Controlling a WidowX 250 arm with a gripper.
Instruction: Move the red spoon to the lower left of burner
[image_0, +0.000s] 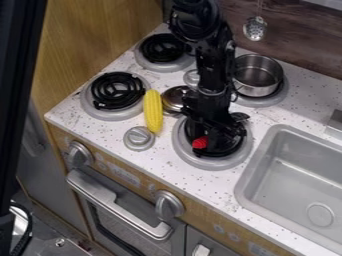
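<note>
The gripper (219, 139) hangs down over the burner (212, 162) nearest the sink (243, 187). The red spoon's end (200, 143) shows over that burner, right by the gripper. Whether the jaws are clenched, released or grasping the spoon, I cannot tell. The corn (153, 111) lies on the desk (167, 159).

A corn cob (153, 111) (yellow) lies apart from the steel pot (256, 86) and sink (248, 181).
</note>
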